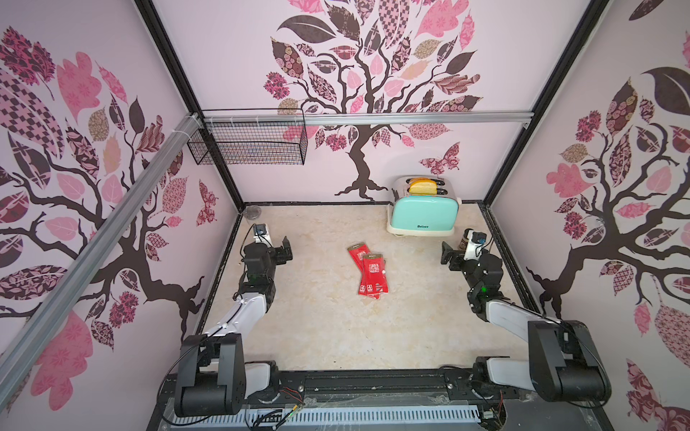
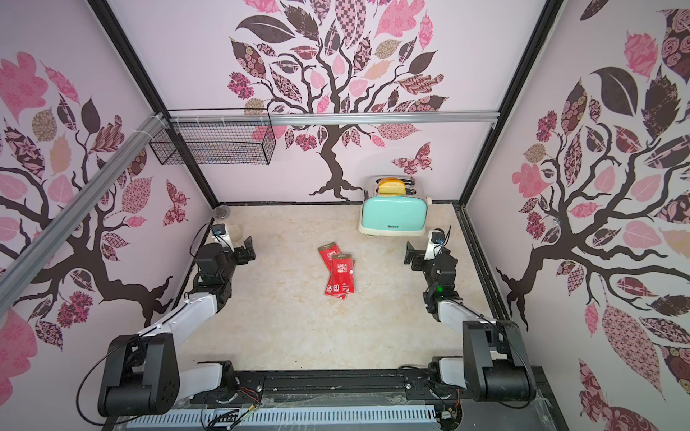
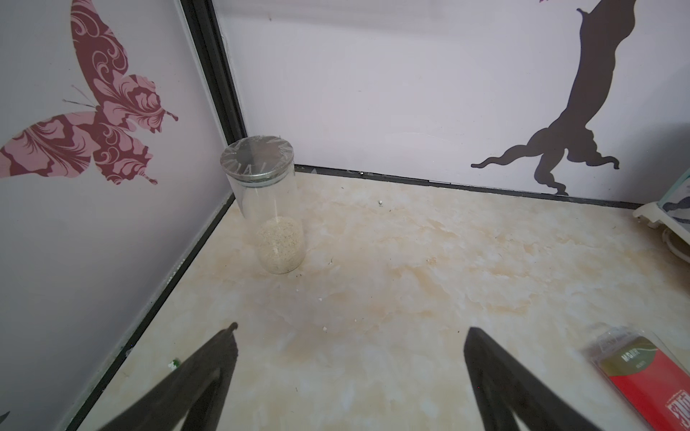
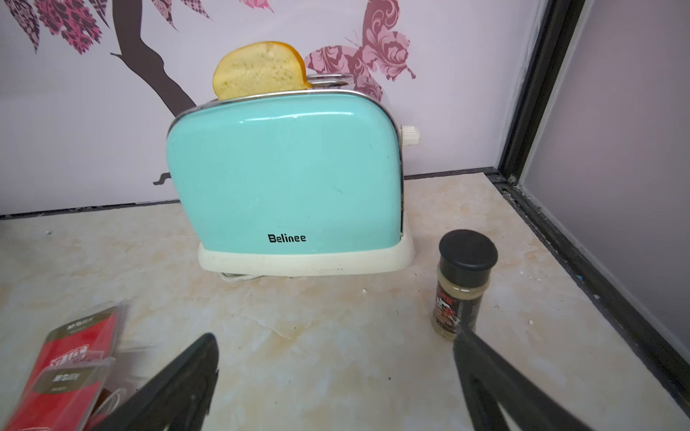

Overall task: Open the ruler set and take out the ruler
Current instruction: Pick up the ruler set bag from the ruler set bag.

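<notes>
My left end effector [image 3: 353,330] stands wide with nothing between its fingers, held clear of the bench [image 1: 317,336] near the left wall. My right end effector [image 4: 336,336] is spread just as wide and is just as empty, over the bench's right side.

Between the two, well apart from both, the ruler set [image 1: 367,272] lies flat near the middle of the bench. It is two red packs, one partly over the other, with their dark header ends toward the back wall. I cannot tell whether either pack is open.

Past my left fingers a clear glass jar [image 3: 269,209] with a metal lid stands upright in the back left corner, with a little pale grain at its bottom. Close by my right end effector a small spice jar [image 4: 463,283] with a black cap stands upright. Beyond it, against the back wall, is a mint-green toaster [image 4: 283,179] with a slice of bread [image 4: 257,71] sticking out of a slot. A black wire basket [image 1: 250,141] hangs from the rail high at the back left.
</notes>
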Controlling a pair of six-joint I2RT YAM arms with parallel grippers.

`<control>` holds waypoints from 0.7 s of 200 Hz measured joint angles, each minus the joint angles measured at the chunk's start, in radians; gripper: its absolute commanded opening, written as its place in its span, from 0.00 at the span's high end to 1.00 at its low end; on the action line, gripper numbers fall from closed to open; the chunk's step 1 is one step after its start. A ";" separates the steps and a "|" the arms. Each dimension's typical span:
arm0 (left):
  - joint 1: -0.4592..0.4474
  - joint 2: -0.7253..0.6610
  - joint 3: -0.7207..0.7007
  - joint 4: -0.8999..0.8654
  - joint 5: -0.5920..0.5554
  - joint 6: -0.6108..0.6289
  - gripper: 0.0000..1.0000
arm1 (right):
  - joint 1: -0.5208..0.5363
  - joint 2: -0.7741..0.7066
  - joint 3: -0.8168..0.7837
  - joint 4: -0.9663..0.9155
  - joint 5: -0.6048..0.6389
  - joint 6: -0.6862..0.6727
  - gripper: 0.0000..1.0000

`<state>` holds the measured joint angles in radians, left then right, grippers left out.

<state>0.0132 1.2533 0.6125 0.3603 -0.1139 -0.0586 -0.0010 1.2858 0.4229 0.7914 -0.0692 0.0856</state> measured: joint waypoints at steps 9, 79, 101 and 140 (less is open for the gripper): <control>-0.010 -0.008 0.017 -0.042 -0.004 -0.003 0.03 | 0.002 -0.008 0.011 -0.031 -0.010 0.019 0.01; -0.197 0.013 0.141 -0.318 0.115 -0.085 0.05 | 0.108 -0.011 0.077 -0.287 -0.150 0.175 0.01; -0.225 0.032 0.138 -0.341 0.174 -0.136 0.13 | 0.177 -0.011 0.086 -0.349 -0.181 0.210 0.01; -0.357 0.128 0.141 -0.347 0.230 -0.186 0.38 | 0.285 -0.005 0.087 -0.421 -0.228 0.276 0.00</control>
<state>-0.3443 1.3811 0.7536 0.0135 0.1165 -0.2447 0.2844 1.2808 0.5098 0.3702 -0.2970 0.3618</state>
